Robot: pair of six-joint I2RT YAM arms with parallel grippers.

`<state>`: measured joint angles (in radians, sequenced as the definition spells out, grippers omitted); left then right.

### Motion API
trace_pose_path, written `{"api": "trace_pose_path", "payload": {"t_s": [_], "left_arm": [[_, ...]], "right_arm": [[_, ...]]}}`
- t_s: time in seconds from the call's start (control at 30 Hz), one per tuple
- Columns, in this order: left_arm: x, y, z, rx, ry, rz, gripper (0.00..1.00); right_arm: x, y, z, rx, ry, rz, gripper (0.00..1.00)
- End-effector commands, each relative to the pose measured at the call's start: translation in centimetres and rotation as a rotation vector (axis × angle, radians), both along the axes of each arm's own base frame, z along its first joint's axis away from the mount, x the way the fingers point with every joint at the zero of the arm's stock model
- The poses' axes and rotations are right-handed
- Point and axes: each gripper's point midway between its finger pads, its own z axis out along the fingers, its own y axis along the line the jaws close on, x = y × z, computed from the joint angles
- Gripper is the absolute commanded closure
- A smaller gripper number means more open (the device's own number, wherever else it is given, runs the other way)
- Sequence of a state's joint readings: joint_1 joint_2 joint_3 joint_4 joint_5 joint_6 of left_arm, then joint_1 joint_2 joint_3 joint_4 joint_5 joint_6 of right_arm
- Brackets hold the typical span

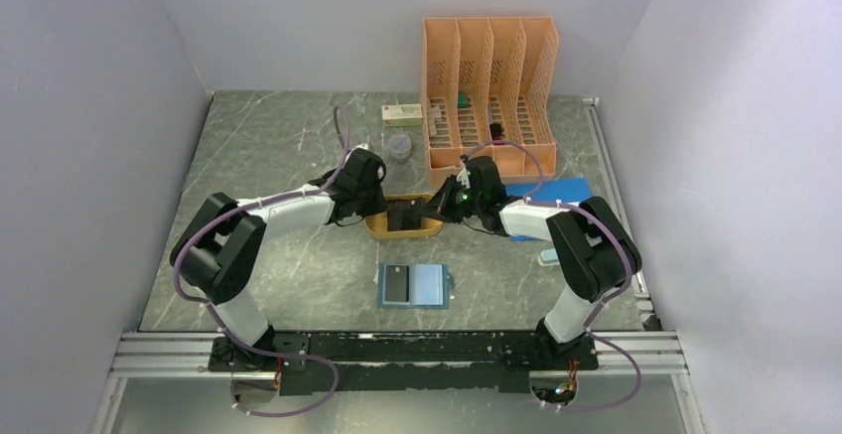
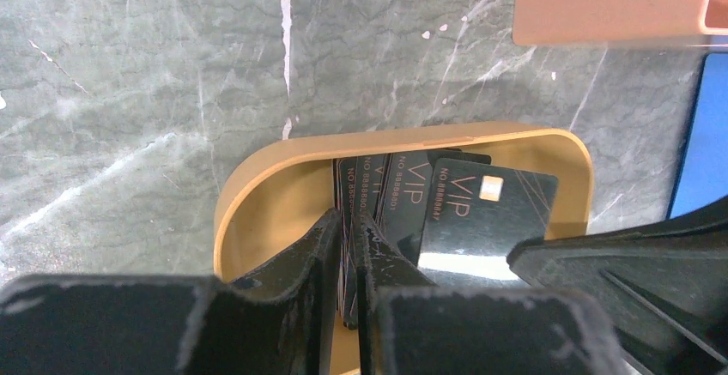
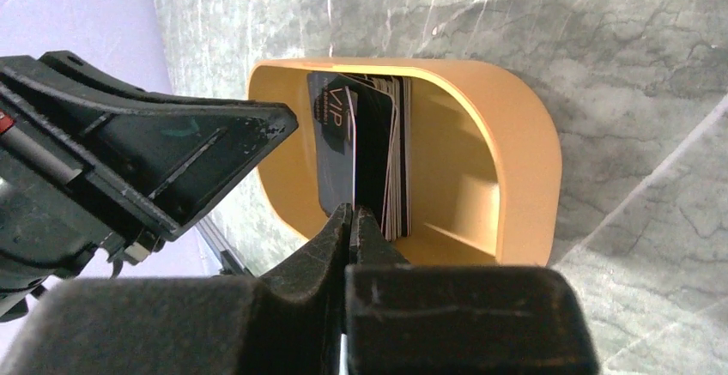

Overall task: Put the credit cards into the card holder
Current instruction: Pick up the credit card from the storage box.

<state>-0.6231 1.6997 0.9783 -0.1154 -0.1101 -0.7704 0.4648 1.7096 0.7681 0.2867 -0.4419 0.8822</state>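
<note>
Step in hand, by your best judgement: pulling one card out of the stack. The cards point(image 2: 481, 212) stand on edge, fanned, inside the tray point(image 2: 257, 195), which sits mid-worktop point(image 1: 298, 146). Both tools are down in the tray. Left tool point(image 2: 350, 253): fingers pressed nearly together, pinching the card edges at one end of the stack; whether it has one card or a couple, you cannot tell. Right tool point(image 3: 352, 225): fingers likewise pressed in on a thin dark card edge in the same stack, reaching in from the opposite side of the tray. The holder point(image 1: 427, 285) lies open and flat, on the arm-base side of the tray and well apart from it. One stowed card point(image 1: 397, 282) shows dark in the holder's left half, so the task looks begun but far from done. The next move calls for parting a single card from its neighbours. Let one tool steady the stack while the other lifts straight up clear of the tray wall, then carry the card from the tray to the holder and slide it edge-first into a pocket. Watch for a second card riding along. Count: tools, two; tray, one; holder, one; cards in the holder, one. Cards in the tray: three VIP faces readable from the left wrist, with more edges behind them, packed too tight for a total.
</note>
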Motion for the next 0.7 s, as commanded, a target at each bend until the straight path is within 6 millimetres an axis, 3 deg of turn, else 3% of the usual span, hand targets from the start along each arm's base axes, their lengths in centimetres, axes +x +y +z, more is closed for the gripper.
{"api": "trace_pose_path", "payload": {"t_s": [0.0,0.27,0.43,0.57,0.67], "left_arm": [[0.4,0.5,0.9,0.000,-0.026,0.014,0.83],[0.7,0.5,2.6,-0.020,-0.055,0.022,0.83],[0.8,0.7,5.5,-0.040,-0.105,0.023,0.80],[0.1,1.4,8.3,-0.049,-0.151,0.021,0.67],[-2.1,1.1,9.5,-0.066,-0.175,-0.036,0.57]], "right_arm": [[-0.8,-0.6,1.3,0.013,0.014,-0.018,1.00],[-1.7,-1.4,4.0,0.008,0.101,-0.084,1.00],[-3.3,-2.0,4.7,0.037,0.258,-0.156,1.00],[-4.9,-2.5,7.0,0.095,0.284,-0.169,1.00],[-6.0,-3.5,8.8,0.028,0.175,-0.102,1.00]]}}
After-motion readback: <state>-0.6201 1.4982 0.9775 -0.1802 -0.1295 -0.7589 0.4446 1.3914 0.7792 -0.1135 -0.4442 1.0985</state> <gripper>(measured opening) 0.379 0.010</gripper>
